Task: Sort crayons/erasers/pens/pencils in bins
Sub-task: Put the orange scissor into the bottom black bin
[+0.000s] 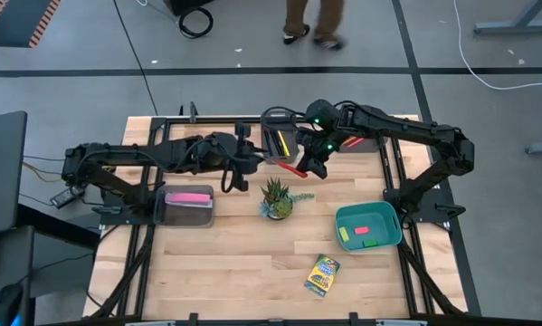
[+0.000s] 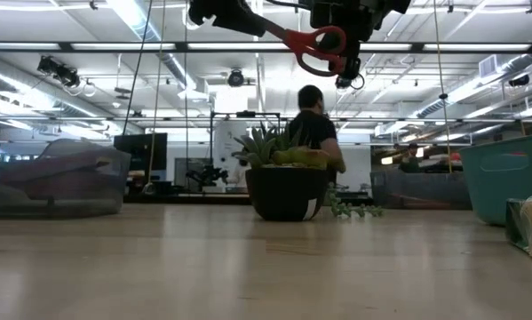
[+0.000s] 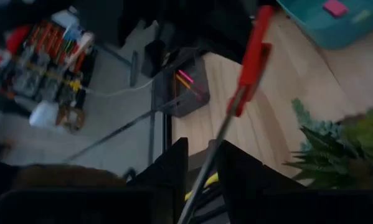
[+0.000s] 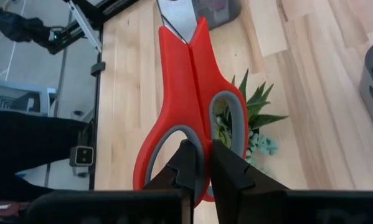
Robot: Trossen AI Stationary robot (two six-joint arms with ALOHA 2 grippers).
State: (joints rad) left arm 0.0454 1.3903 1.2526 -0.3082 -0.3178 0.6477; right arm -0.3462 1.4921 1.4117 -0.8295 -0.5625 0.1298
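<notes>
A pair of red-handled scissors [image 4: 186,93] hangs in the air between the two arms, above the table's far middle, blades closed; its handles are red with grey-lined finger loops, and the steel blades point toward the left arm. The right gripper [image 4: 200,163] is clamped on the inner bar of one loop, its dark fingers pressed together on the plastic; the left gripper [image 3: 202,163] has the blade end running between its fingers, which are slightly open and opening around the metal.

In the high view the scissors [image 1: 291,167] sit just in front of a dark grey bin [image 1: 280,142] holding a yellow pen [image 1: 282,143] and black sticks; a second grey bin [image 1: 361,141] behind the right arm shows red-pink pencils [image 1: 354,141]; near the left edge a clear grey bin [image 1: 191,206] holds a long pink bar [image 1: 188,196]. The teal bin [image 1: 368,226] at the right carries a green eraser [image 1: 346,234] and a red-pink eraser [image 1: 362,230], lying apart on its floor.

The crayon box [image 1: 322,274], flat, yellow and green with printing, lies alone on the near part of the wooden table [image 1: 234,263], well apart from every bin; a potted plant [image 1: 276,198] stands at centre; a person [image 2: 313,129] is in the room beyond.
</notes>
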